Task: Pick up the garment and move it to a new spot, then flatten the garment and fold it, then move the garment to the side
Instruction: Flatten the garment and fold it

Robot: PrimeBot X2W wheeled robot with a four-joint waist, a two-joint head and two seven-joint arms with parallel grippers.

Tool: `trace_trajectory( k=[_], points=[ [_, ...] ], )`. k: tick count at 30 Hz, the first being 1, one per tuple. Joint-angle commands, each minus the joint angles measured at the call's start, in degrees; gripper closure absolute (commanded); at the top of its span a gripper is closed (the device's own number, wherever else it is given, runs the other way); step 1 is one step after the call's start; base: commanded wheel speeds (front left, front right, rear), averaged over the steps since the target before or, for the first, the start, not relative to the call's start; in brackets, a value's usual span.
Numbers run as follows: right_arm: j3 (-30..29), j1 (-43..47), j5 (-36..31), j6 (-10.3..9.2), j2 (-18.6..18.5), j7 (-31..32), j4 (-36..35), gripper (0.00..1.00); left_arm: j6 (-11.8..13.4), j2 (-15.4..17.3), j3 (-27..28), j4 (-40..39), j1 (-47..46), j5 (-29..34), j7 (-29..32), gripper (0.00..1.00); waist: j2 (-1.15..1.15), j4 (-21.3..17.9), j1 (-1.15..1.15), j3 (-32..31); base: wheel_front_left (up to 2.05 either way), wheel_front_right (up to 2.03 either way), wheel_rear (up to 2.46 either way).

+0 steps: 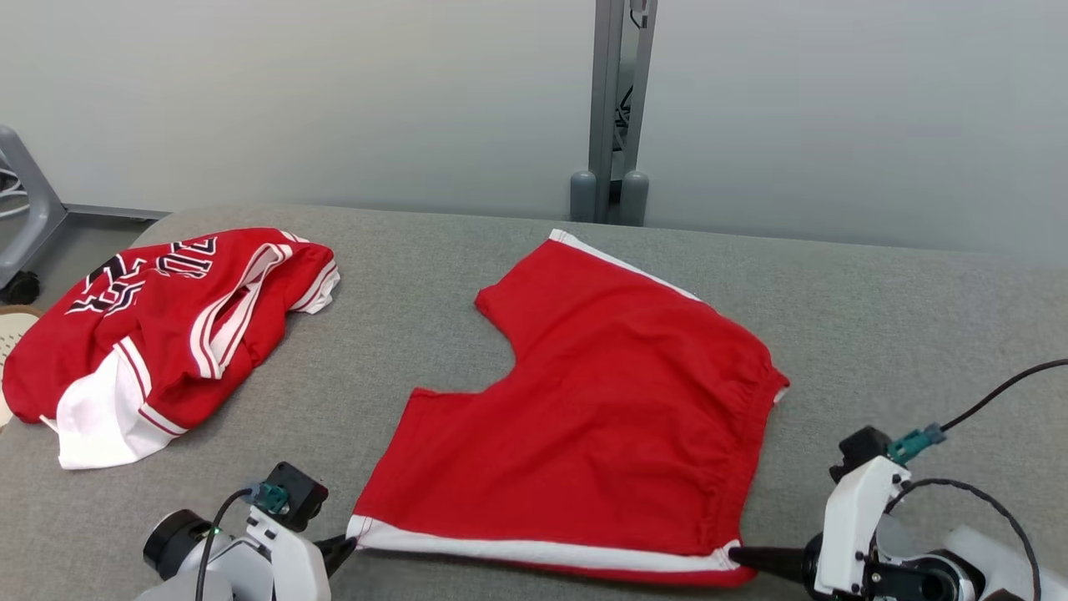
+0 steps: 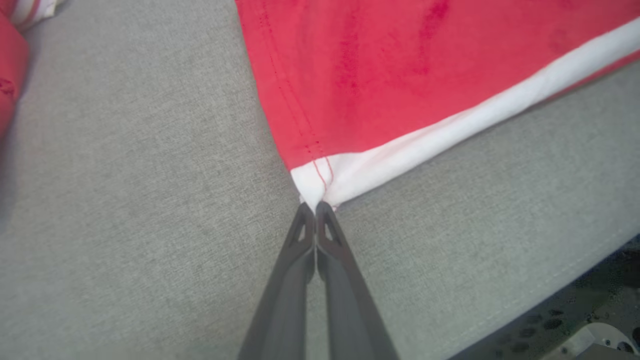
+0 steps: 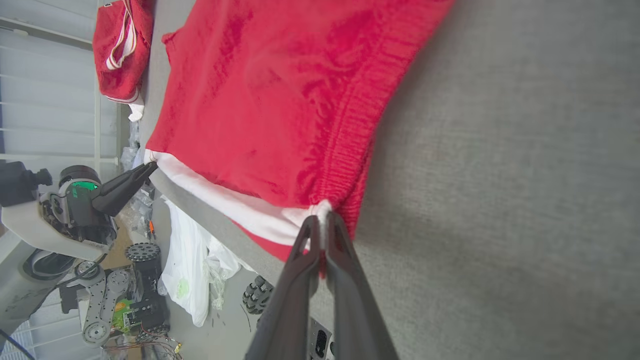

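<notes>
The garment [image 1: 601, 401] is a pair of red shorts with a white side stripe, spread flat in the middle of the grey table [image 1: 467, 250]. My left gripper [image 1: 350, 544] is shut on its near-left hem corner, which the left wrist view shows as a white tip of the garment [image 2: 400, 80] pinched in the left gripper [image 2: 315, 206]. My right gripper [image 1: 734, 553] is shut on the near-right waistband corner. In the right wrist view the right gripper [image 3: 321, 219] clamps the white stripe end beside the elastic band of the garment [image 3: 280, 100], and the left gripper [image 3: 150, 167] holds the near-left hem corner.
A crumpled red jersey [image 1: 158, 334] with white trim and dark lettering lies at the table's left end, also seen as the jersey [image 3: 122, 45]. A grey metal post [image 1: 617, 108] stands behind the table. The table's near edge runs just below both grippers.
</notes>
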Motion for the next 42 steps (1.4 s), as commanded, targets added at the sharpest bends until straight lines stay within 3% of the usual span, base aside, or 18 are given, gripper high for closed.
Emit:
trace_trajectory(
  k=[1, 10, 15, 30, 42],
  points=[
    [0.21, 1.01, 0.28, 0.03, -0.69, 0.64, -0.22, 1.00, -0.03, 0.51, -0.14, -0.29, 0.92, -0.11, 0.33, 1.00, 0.00, -0.08, 0.00, -0.11, 0.00, 0.00, 0.00],
    [1.01, 4.31, 1.52, 0.03, -2.24, 3.19, -5.13, 1.00, -0.04, 7.11, -0.64, -11.39, 3.80, -1.27, 8.33, 1.00, 0.00, -0.71, 0.00, -0.17, 0.00, 0.00, 0.00],
    [-0.45, 4.31, 2.38, 0.04, -2.13, 1.43, -6.87, 1.00, -0.04, 9.20, -0.10, -13.33, 1.43, -1.56, 8.52, 1.00, 0.00, -1.29, 0.00, 0.93, 0.00, 0.00, 0.00],
    [-8.17, -1.55, 3.24, 0.04, 0.87, -6.10, -13.84, 1.00, 1.89, 9.38, 6.91, -9.07, -13.76, 0.56, 6.05, 1.00, 0.00, -6.41, 0.00, 9.34, 0.00, 0.00, 0.00],
    [-11.86, -6.72, -0.58, 0.05, 7.61, -13.04, -16.11, 1.00, 2.21, 8.78, 8.94, 0.09, -27.56, 5.32, 5.65, 1.00, 0.00, -14.33, 0.00, 17.31, 0.00, 0.00, 0.00]
  ],
)
